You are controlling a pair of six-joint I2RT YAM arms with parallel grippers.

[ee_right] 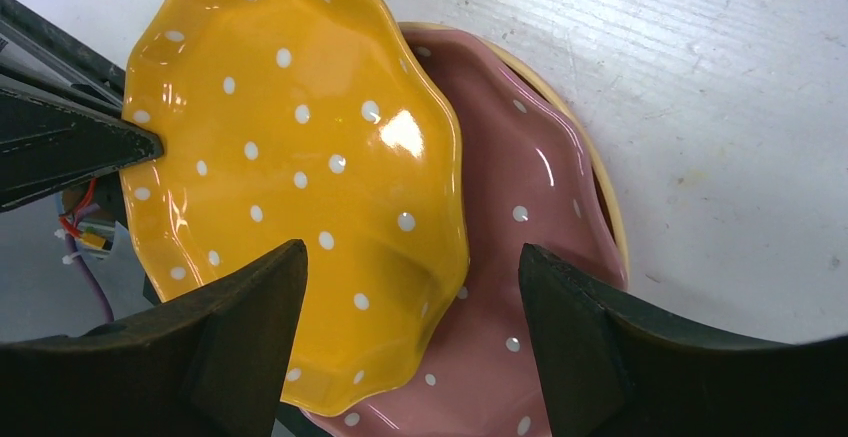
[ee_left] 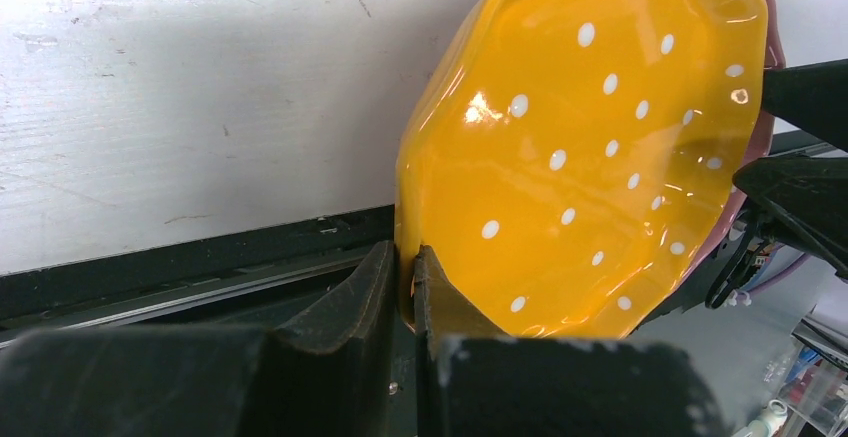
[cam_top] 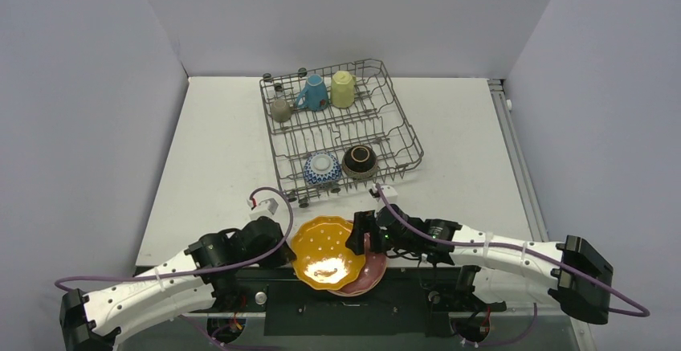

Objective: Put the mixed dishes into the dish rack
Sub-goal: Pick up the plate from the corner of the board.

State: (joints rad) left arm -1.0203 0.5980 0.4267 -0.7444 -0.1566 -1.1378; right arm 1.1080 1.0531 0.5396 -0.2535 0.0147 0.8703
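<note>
The orange plate is being loaded. The left gripper [ee_left: 405,257] is clamped on the edge of the orange dotted plate [ee_left: 580,147] and holds it tilted above the near edge of the table [cam_top: 217,166].

The right gripper [ee_right: 410,252] hovers just over the plate's opposite side, jaws spread wide and holding nothing. Directly under it lies the dark pink plate [ee_right: 530,217], with a yellow rim [ee_right: 600,172] showing beneath.

The dish rack [cam_top: 345,130] sits well beyond both grippers and already holds mugs and bowls.

The next move is probably to carry the orange plate forward and stand it on edge between free tines, perhaps after a handover.

Any fourth plate beneath the stack is hidden. It is hard to see how deep the left gripper's bite on the rim goes.
</note>
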